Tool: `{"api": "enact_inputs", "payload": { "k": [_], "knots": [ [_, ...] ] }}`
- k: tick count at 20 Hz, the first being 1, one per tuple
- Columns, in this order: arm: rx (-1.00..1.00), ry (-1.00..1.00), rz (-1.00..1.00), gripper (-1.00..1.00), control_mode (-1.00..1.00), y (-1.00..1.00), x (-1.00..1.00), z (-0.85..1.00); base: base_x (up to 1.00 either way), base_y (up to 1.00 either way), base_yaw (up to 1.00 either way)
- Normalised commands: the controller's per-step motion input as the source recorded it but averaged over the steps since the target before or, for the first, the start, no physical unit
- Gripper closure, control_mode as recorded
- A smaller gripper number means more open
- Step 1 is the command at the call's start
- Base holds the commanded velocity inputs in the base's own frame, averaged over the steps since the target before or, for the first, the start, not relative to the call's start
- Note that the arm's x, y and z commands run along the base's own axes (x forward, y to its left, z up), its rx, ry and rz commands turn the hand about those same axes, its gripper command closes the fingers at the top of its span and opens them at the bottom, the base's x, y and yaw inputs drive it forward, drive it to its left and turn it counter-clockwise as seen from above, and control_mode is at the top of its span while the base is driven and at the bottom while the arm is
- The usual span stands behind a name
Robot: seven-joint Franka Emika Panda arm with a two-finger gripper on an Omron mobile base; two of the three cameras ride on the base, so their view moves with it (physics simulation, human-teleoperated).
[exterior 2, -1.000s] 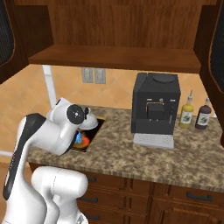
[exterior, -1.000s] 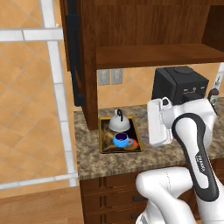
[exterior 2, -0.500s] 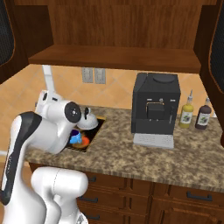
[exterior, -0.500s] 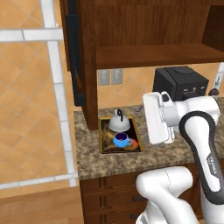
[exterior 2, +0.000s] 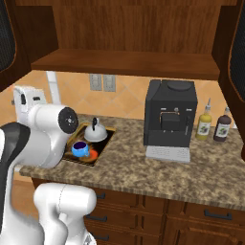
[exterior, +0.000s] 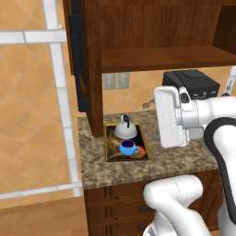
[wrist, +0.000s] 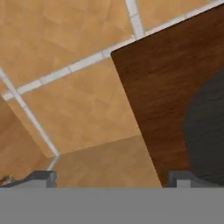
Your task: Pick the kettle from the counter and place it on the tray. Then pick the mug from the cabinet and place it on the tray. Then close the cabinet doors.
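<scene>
Counter (exterior: 138, 168): tray (exterior: 109, 147) part-hidden by arm; gripper (wrist: 111, 177) wide apart, empty.

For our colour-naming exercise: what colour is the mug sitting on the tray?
Bright blue with a dark inside; the mug shows best in the left base view.

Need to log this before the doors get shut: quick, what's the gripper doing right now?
Gripper: open and empty, its fingertips spread wide, facing a cabinet door.
</scene>
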Motion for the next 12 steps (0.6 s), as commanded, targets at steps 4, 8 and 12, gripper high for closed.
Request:
{"api": "enact_inputs", "payload": {
  "k": [4, 8, 12],
  "knots": [
    [-0.16, -0.46, 0.03, -1.00, -1.00, 0.67, -0.51, 0.29, 0.00, 0.00, 0.00],
    [-0.11, -0.40, 0.00, -1.00, -1.00, 0.60, -0.54, 0.22, 0.00, 0.00, 0.00],
    [-0.03, -0.28, 0.00, -1.00, -1.00, 0.47, -0.47, 0.24, 0.00, 0.00, 0.00]
  ]
}}
